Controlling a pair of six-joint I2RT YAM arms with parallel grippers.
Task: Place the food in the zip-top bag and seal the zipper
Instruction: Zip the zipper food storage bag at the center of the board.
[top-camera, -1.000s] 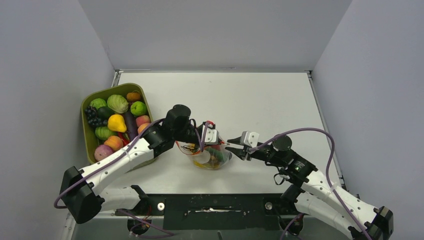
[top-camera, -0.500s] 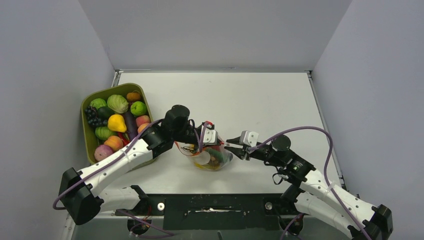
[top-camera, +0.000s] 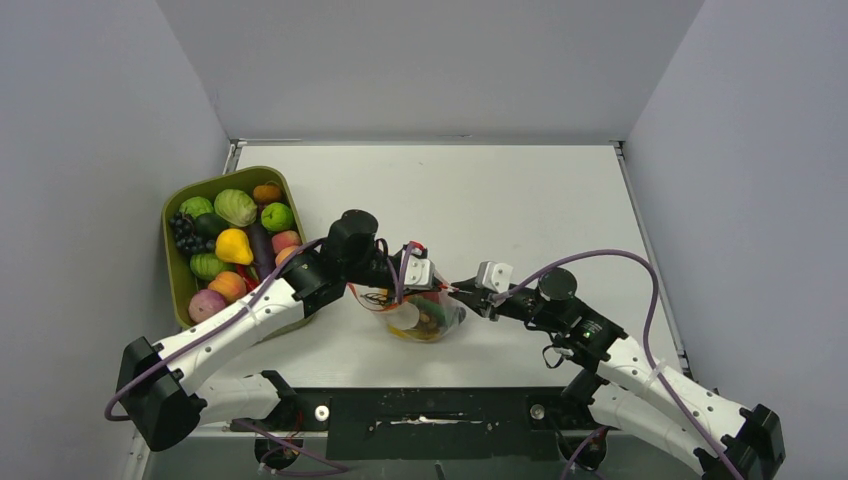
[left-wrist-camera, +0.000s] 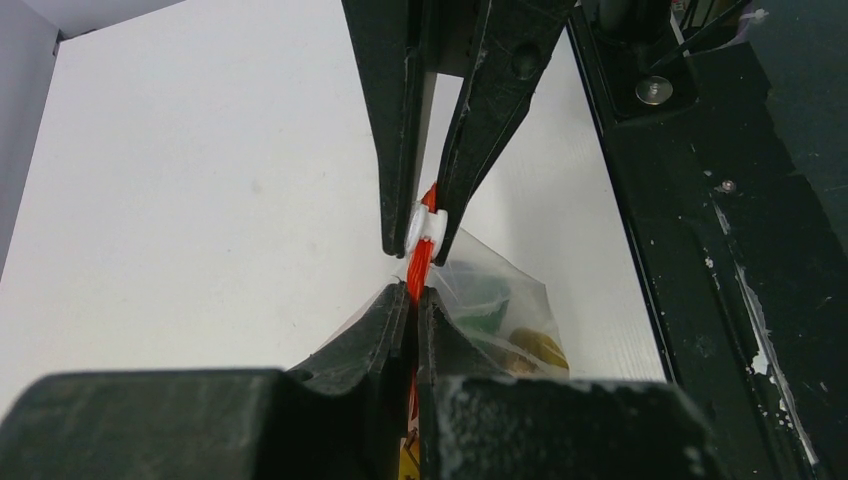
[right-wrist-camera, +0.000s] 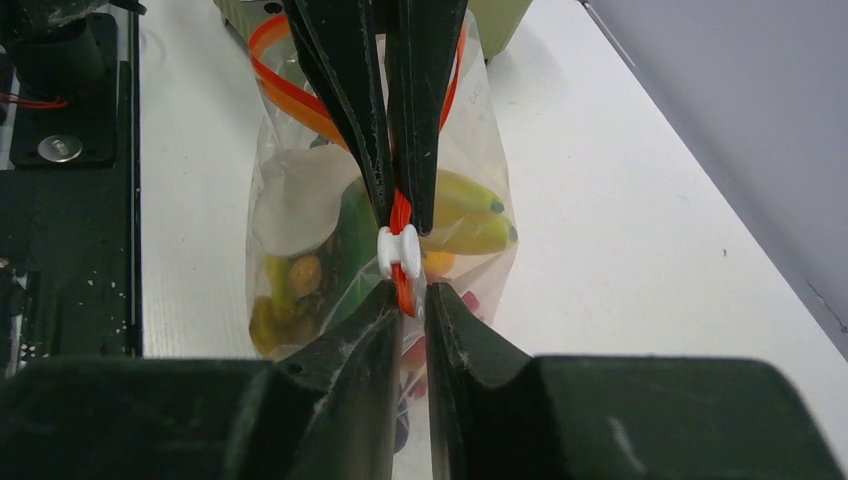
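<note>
Two claws meet over the white counter (top-camera: 520, 200), beside an olive tray (top-camera: 167, 240) heaped with toy produce.

- **Zip-top bag** (right-wrist-camera: 300, 210): a clear pouch held up between the arms. It holds food (right-wrist-camera: 470, 215): yellow bananas, green and orange pieces.
- **Zipper** (right-wrist-camera: 400, 215): a red-orange strip, pressed flat where the claws meet and looping apart beyond, so sealing is judged incomplete.
- **Left claw** (left-wrist-camera: 412, 305): closed on the strip.
- **Right claw** (right-wrist-camera: 408, 292): closing on the same strip from the opposite side, its tips at the white slider (right-wrist-camera: 400, 250).
- **Handling (a judgement)**: the film is light, limp and slick and will sag under its load. The stiffer strip and the hard slider are the sound places to take hold.
</note>
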